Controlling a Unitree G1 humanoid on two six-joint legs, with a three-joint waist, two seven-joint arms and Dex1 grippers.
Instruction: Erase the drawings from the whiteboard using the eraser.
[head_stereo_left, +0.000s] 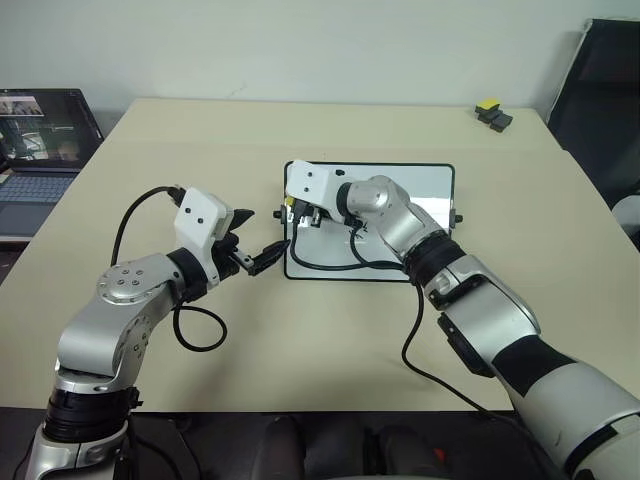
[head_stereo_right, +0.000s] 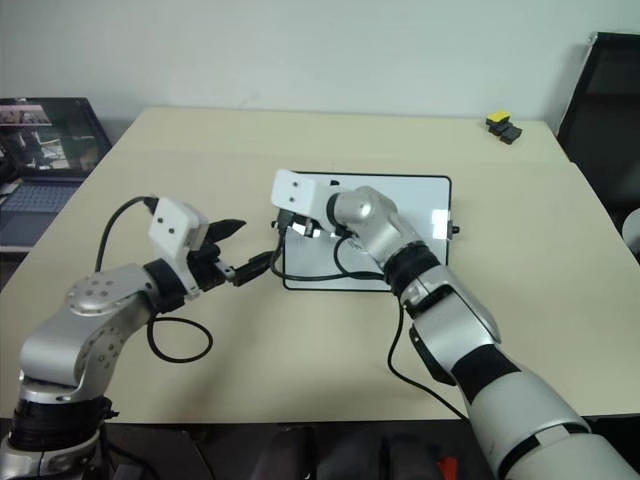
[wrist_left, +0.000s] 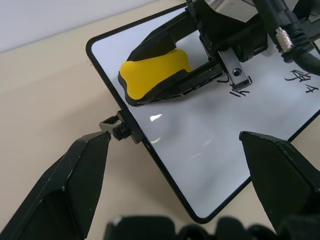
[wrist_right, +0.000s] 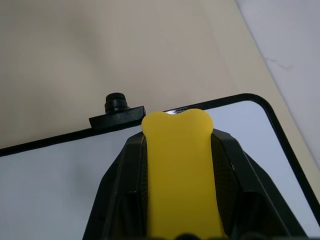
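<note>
The right end effector (wrist_left: 200, 65) grasps the eraser (wrist_left: 152, 70) over the whiteboard (wrist_left: 200, 145), partly hiding the drawings (wrist_left: 300, 82). The left end effector (wrist_left: 175, 185) is released.

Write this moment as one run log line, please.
right gripper: shut on eraser, over whiteboard | left gripper: open, beside board | drawings: not erased

Yellow eraser (wrist_left: 155, 72) on whiteboard (wrist_left: 200, 150); black drawings (wrist_left: 300, 82) remain.
</note>
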